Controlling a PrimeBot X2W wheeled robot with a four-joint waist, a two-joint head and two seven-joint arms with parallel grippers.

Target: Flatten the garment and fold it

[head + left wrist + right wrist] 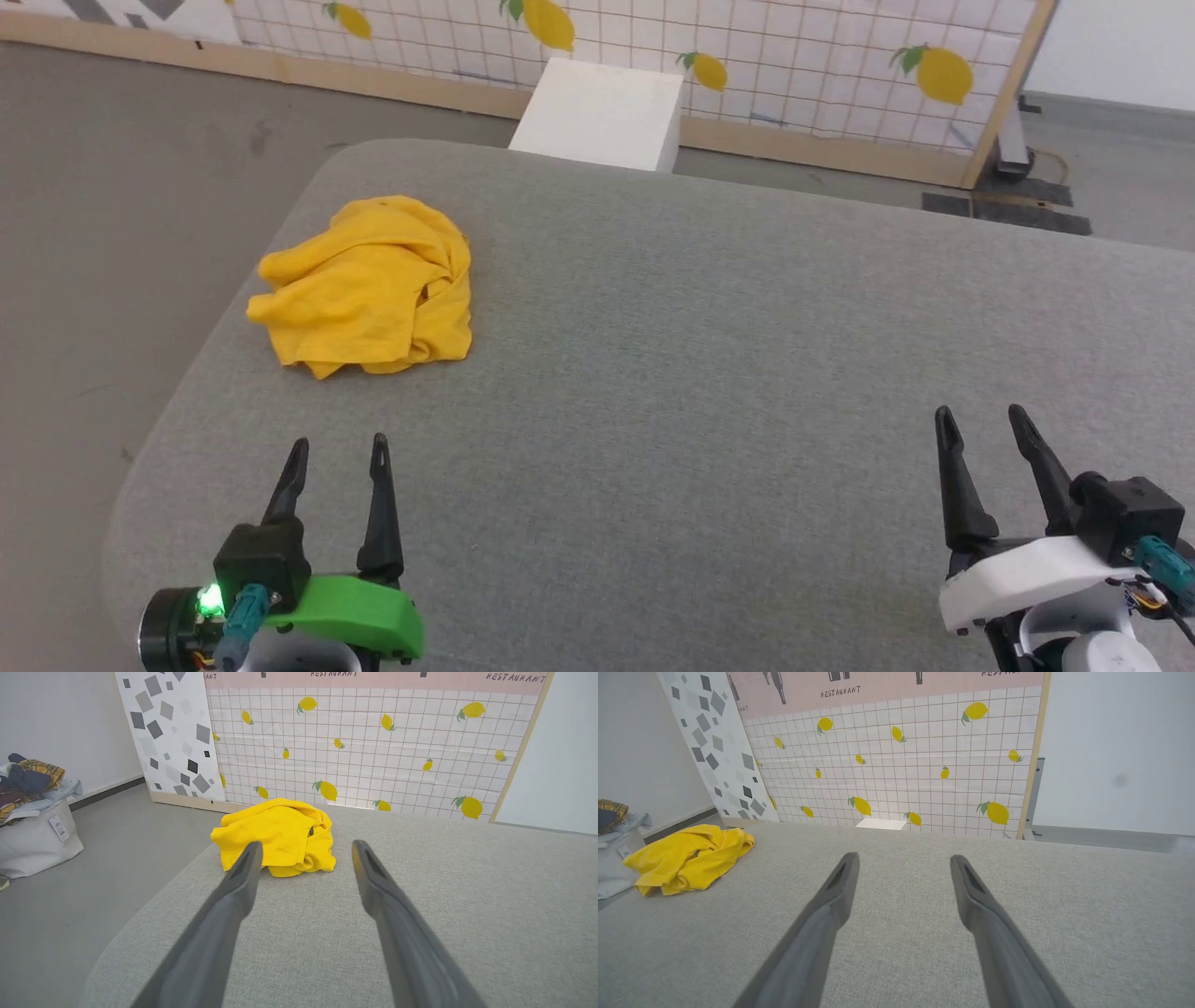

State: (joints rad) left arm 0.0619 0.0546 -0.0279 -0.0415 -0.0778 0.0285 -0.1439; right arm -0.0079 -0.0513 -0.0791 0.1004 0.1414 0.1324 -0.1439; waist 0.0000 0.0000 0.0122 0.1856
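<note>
Garment bunched ahead of left gripper; right gripper well apart; both spread.

Staged lab: printed restaurant backdrop panels

My left claw points forward, its two dark fingers spread wide and holding nothing. A green wrist housing sits just behind it. My right claw matches: fingers apart, empty, with a white wrist housing behind.
</note>
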